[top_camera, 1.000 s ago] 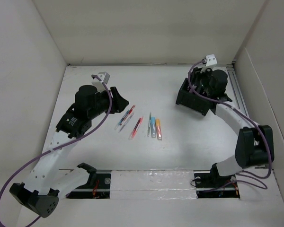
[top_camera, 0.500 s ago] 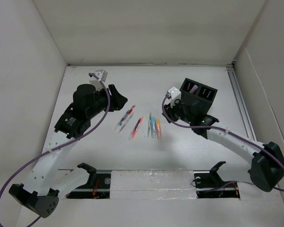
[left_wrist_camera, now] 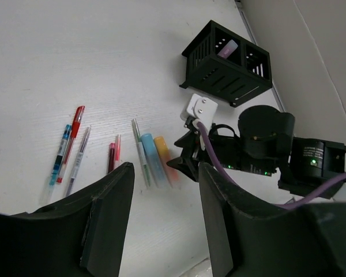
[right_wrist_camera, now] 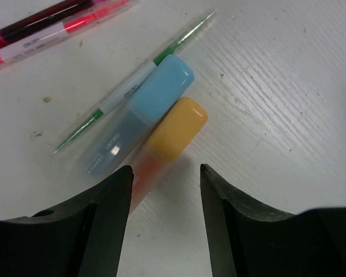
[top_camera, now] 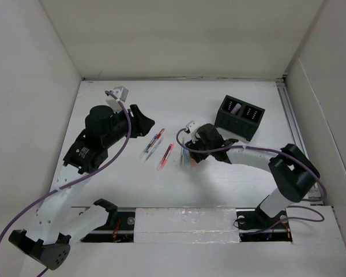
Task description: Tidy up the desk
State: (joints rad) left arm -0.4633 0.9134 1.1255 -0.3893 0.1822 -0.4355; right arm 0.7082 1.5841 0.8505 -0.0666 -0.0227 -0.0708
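Observation:
On the white desk (top_camera: 219, 184) lies a row of pens: blue and red ones (top_camera: 153, 143), two pink-red ones (top_camera: 165, 154), a thin green pen (right_wrist_camera: 127, 92), a blue highlighter (right_wrist_camera: 147, 107) and an orange highlighter (right_wrist_camera: 176, 130). My right gripper (right_wrist_camera: 164, 173) hovers low and open over the orange highlighter's near end, which reaches to the left fingertip; nothing is gripped. My left gripper (left_wrist_camera: 164, 168) hangs open and empty above the desk, left of the pens (left_wrist_camera: 69, 151). A black compartmented box (top_camera: 236, 124) stands at the back right.
A pale purple item (left_wrist_camera: 226, 48) stands in one compartment of the black box (left_wrist_camera: 219, 75). White panel walls (top_camera: 34, 86) border the desk on three sides. The right arm (top_camera: 254, 156) stretches across the desk from its base to the highlighters.
The right arm has swung from the black box at the back right down to the highlighters in the middle. The left arm has barely moved.

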